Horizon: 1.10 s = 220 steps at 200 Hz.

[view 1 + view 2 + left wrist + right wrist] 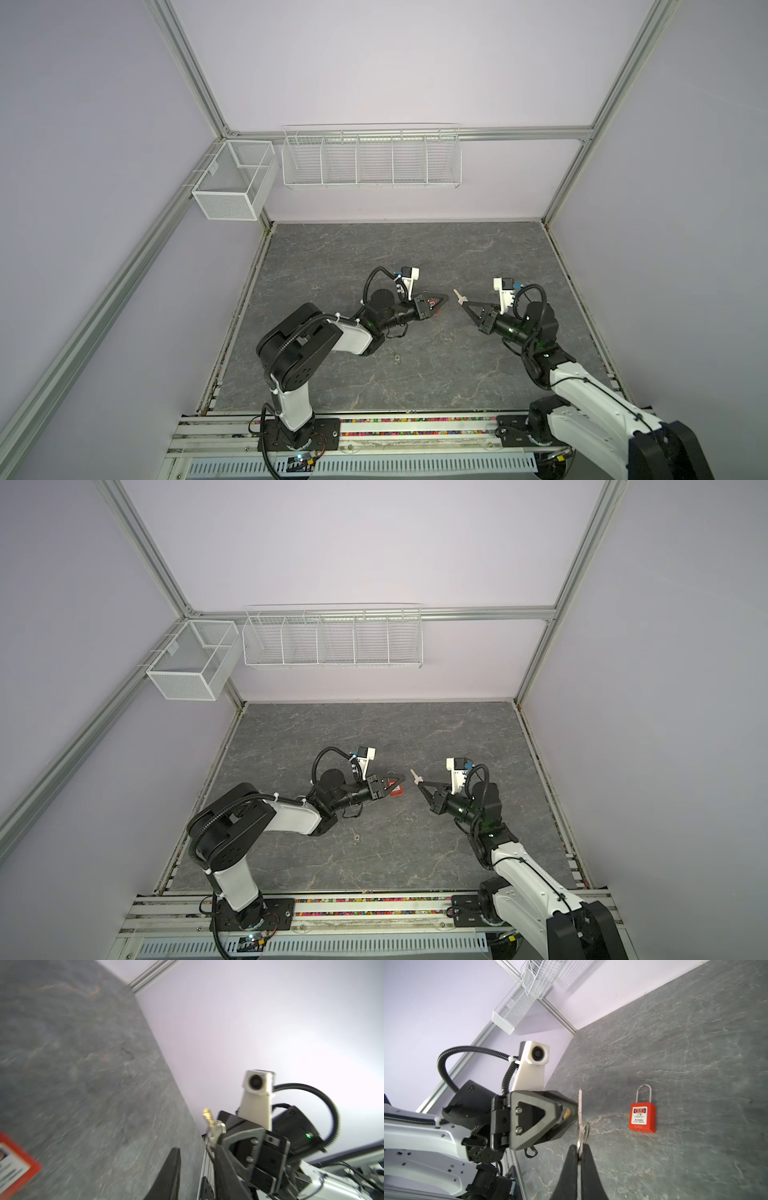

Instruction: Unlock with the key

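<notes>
Right claw (463, 303), clenched on the key (580, 1103), blade jutting past its tips. Left claw (400, 779), empty. Red safety padlock (642, 1118) lay flat on the table (374, 257), beneath left claw's fingers, untouched.

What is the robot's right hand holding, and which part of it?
The right gripper holds the key, pinched by its head end between the fingers; the blade sticks out free.
</notes>
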Each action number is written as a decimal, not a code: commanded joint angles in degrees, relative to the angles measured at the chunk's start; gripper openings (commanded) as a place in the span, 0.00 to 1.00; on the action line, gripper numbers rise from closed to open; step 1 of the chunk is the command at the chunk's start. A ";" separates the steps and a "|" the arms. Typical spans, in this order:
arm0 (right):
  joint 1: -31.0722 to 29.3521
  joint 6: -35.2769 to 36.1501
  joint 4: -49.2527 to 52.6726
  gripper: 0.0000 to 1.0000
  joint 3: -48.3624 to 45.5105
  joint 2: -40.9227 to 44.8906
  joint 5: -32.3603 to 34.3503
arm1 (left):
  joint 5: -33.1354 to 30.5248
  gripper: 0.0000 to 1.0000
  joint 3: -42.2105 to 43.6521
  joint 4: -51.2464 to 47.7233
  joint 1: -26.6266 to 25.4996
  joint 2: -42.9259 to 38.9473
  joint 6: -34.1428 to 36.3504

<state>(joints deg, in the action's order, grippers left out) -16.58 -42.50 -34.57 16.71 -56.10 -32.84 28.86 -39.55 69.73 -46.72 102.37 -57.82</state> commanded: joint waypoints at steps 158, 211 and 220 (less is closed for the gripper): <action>-2.48 -11.29 -20.49 0.06 2.52 -8.56 -3.55 | 3.18 0.33 -4.10 11.34 1.50 2.47 -1.16; -2.77 -9.80 -17.16 0.06 3.45 -6.90 -3.47 | 0.52 0.30 -1.94 11.30 1.54 2.42 -0.33; -2.83 -9.71 -16.77 0.06 3.29 -6.32 -3.52 | 0.24 0.30 -1.93 11.30 1.63 2.55 -0.28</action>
<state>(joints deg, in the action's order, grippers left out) -19.03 -52.47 -51.42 18.94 -64.40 -35.68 30.48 -42.33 79.02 -45.06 104.20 -58.39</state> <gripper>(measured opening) 0.063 0.303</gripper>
